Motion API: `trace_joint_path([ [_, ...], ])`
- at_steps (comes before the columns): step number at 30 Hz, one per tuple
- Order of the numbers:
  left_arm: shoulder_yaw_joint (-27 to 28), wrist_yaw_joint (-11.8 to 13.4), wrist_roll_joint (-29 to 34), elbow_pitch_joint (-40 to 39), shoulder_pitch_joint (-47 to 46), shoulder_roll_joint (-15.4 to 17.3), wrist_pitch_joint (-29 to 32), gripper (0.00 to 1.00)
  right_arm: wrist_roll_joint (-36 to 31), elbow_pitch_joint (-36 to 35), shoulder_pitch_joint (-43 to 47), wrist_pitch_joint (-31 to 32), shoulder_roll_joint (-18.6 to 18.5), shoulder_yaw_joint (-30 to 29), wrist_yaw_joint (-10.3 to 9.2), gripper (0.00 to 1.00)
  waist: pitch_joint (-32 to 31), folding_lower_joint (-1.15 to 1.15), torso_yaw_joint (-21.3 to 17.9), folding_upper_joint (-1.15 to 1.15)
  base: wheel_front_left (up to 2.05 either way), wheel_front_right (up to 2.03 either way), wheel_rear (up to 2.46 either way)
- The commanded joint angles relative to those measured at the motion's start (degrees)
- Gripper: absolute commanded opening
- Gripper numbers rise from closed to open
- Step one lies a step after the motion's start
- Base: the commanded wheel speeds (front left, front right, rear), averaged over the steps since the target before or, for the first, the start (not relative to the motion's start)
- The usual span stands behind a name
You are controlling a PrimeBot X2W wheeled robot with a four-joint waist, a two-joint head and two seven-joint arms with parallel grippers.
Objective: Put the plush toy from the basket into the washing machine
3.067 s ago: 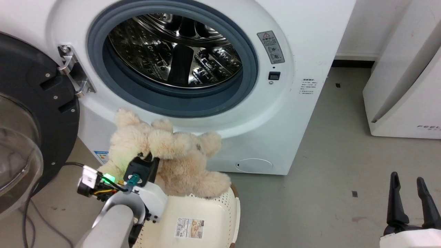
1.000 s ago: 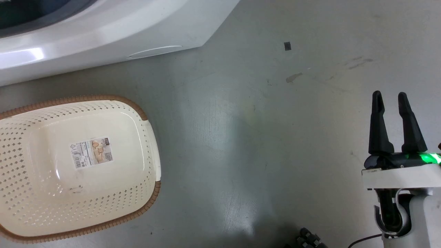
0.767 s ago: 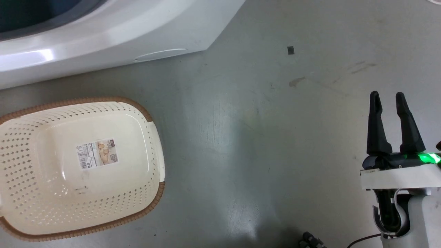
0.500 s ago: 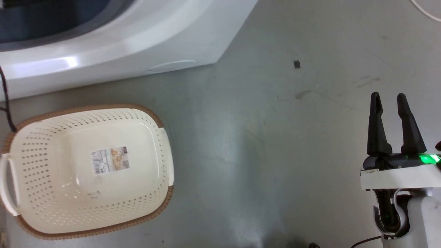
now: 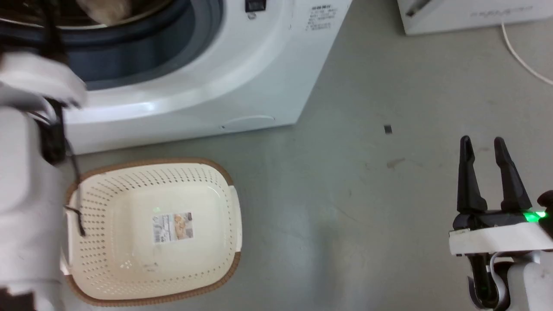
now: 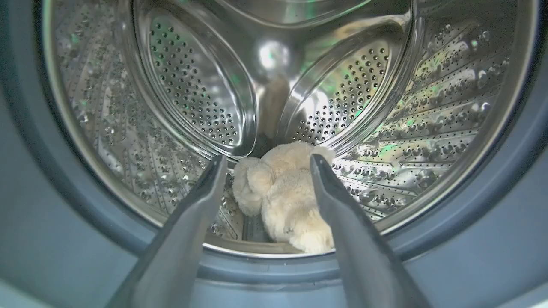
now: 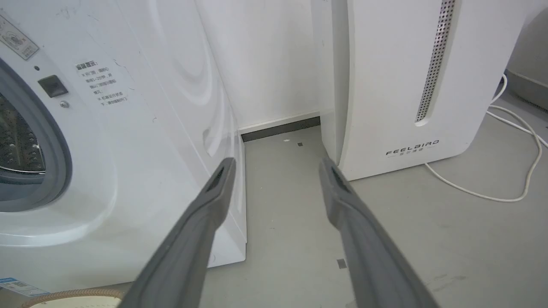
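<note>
The plush toy [image 6: 284, 196], beige and shaggy, lies loose at the bottom front of the steel drum [image 6: 192, 85] of the washing machine [image 5: 242, 65]. A tuft of the plush toy [image 5: 106, 9] peeks over the grey gasket in the head view. My left gripper [image 6: 269, 157] is open at the porthole, fingers pointing in, apart from the toy. The cream basket [image 5: 99, 203] sits empty on the floor before the washer, label showing. My right gripper [image 5: 482, 140] stands open at the lower right, holding nothing.
My pale left forearm [image 5: 26, 194] rises along the left edge, beside the basket. The white FEELBIRD appliance [image 7: 394, 85] stands right of the washer with a narrow gap between. A white cable [image 7: 513, 171] trails on the grey floor [image 5: 345, 194].
Three seconds ago my left gripper held the toy above the basket; now the toy lies in the drum and the gripper is open. The head camera has tilted up. The right gripper moved slightly down and sideways.
</note>
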Motion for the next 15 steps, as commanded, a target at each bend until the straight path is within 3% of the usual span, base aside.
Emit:
trace_joint_path([
  [1,0.56,0.58,0.23,-1.56,3.31,-1.52,-0.24,1.0,-0.68,-0.25,1.09,-0.25,-0.04,-0.15,-0.04,1.0,-3.01,0.0,1.75,0.0,0.0,0.0,0.0],
  [6,2.17,0.48,1.06,-5.64,10.28,-4.29,-0.24,1.0,-1.88,-0.27,2.86,-0.25,-0.04,-0.02,-0.04,1.0,-6.82,0.0,3.41,0.0,0.0,0.0,0.0],
  [15,2.71,-1.9,3.48,-11.99,20.76,-8.05,-0.24,1.0,-3.32,-0.05,6.14,-0.25,-0.04,0.14,-0.04,1.0,-13.3,0.0,6.19,0.0,0.0,0.0,0.0],
])
